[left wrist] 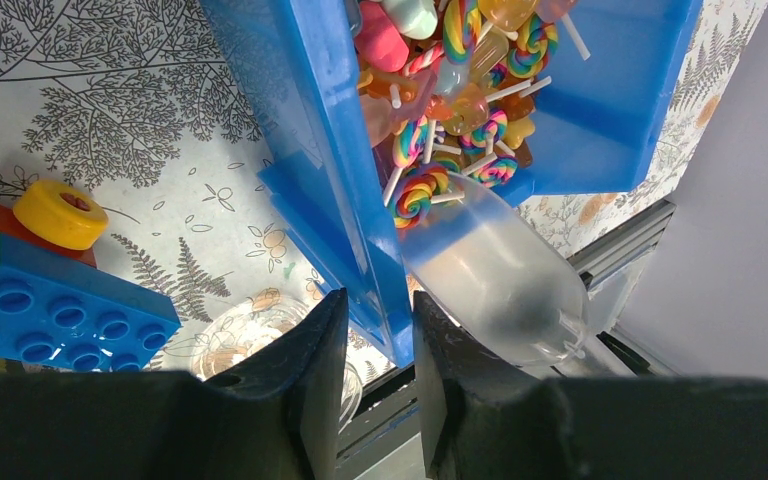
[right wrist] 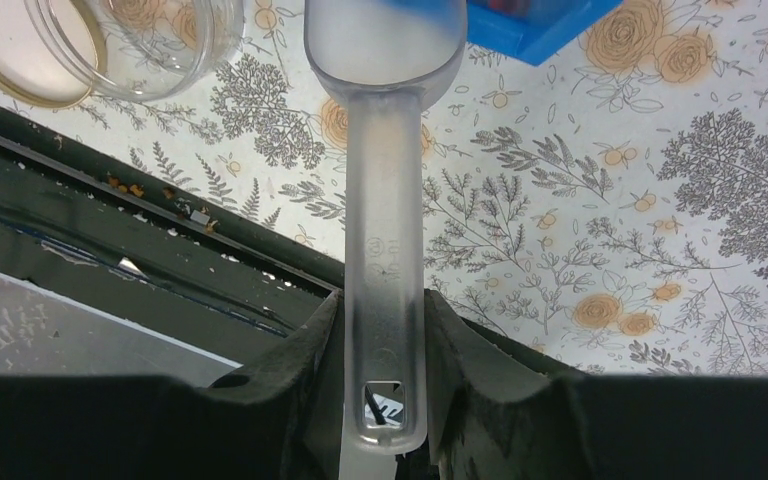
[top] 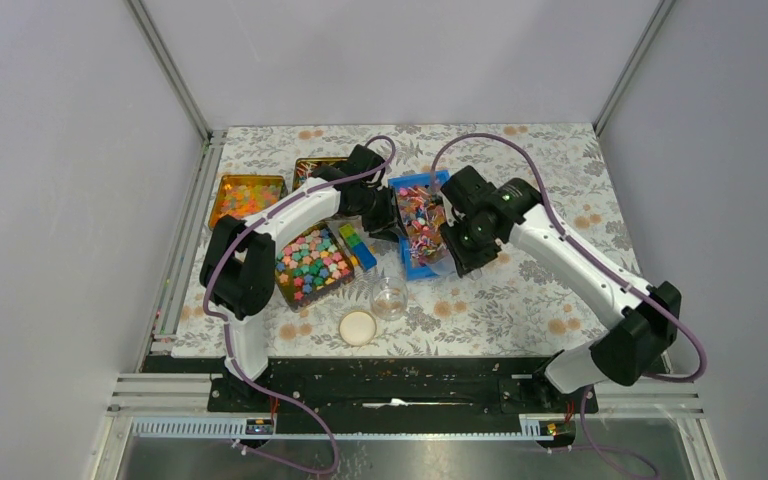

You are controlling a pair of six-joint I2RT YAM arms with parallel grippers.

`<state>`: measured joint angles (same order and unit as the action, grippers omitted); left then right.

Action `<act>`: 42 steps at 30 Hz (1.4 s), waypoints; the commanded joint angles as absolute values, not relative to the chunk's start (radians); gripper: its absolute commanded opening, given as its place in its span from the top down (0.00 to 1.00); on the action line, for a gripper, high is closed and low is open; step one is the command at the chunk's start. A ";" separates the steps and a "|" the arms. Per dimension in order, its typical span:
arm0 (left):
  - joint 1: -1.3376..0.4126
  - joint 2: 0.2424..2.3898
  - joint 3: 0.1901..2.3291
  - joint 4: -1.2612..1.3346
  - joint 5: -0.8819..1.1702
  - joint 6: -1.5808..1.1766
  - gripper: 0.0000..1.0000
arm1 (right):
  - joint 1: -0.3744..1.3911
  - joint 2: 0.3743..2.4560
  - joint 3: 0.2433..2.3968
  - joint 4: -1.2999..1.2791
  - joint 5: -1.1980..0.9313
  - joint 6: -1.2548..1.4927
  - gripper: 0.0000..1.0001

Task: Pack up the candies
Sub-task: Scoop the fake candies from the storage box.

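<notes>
The candies [top: 420,215], swirl lollipops and small mixed sweets, fill a blue bin [top: 422,272]. My left gripper [top: 388,215] is shut on the bin's left wall. In the left wrist view its jaws [left wrist: 380,305] pinch the blue wall [left wrist: 320,130] beside the candies [left wrist: 440,130]. My right gripper [top: 457,262] is shut on the handle of a frosted plastic scoop [right wrist: 384,200]. The scoop's bowl [left wrist: 490,270] points into the bin's near end, its mouth touching the lollipops. A clear glass jar [top: 389,297] stands just in front of the bin, its lid [top: 357,327] lying beside it.
A tin of pastel flower blocks [top: 312,262] and a tray of orange-yellow balls [top: 247,197] sit at the left. Toy bricks [top: 353,243] lie between the tin and the bin; they also show in the left wrist view [left wrist: 50,300]. A black rail [top: 390,375] runs along the table's near edge.
</notes>
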<state>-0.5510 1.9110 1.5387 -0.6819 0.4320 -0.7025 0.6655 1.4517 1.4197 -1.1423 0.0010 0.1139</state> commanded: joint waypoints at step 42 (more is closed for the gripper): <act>-0.561 1.844 1.536 -0.742 0.408 -0.608 0.58 | 0.653 1.632 1.334 -0.764 0.024 0.217 1.00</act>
